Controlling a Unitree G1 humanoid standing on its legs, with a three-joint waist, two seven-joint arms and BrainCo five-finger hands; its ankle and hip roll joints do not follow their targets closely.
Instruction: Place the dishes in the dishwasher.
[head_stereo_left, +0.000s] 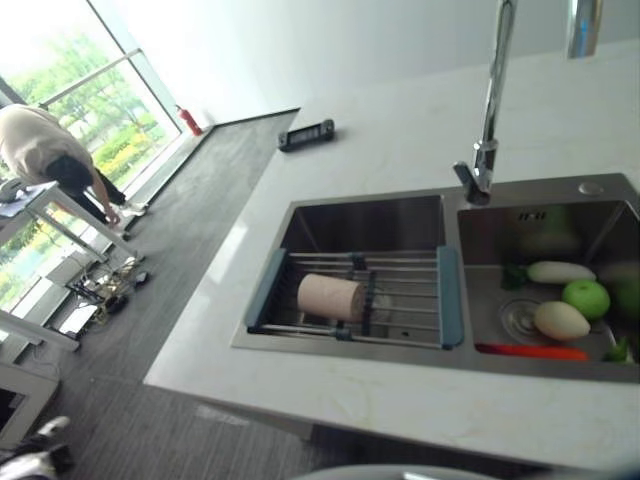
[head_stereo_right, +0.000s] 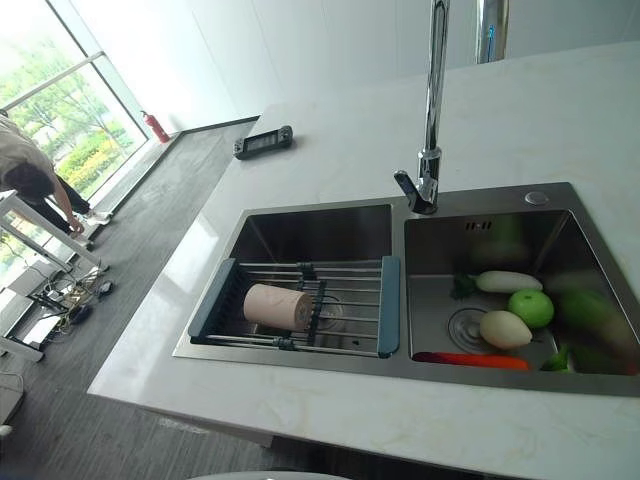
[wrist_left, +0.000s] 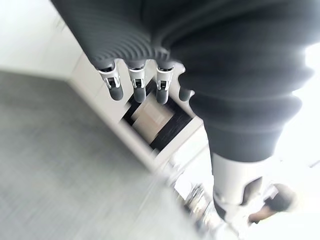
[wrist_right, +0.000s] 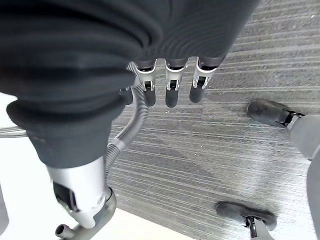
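A single beige cup (head_stereo_right: 278, 306) is seen lying on its side on the wire drying rack (head_stereo_right: 300, 305) with blue-grey end pieces, which is set across the near part of the left basin of the steel double sink (head_stereo_right: 300, 215). The cup's open mouth is turned to the right, against an upright divider of the rack, near its left end.

My faucet (head_stereo_left: 489, 120) runs off the top edge; the green vegetables (head_stereo_right: 590, 335) by the sink's (head_stereo_right: 395, 365) right wall are blurred.
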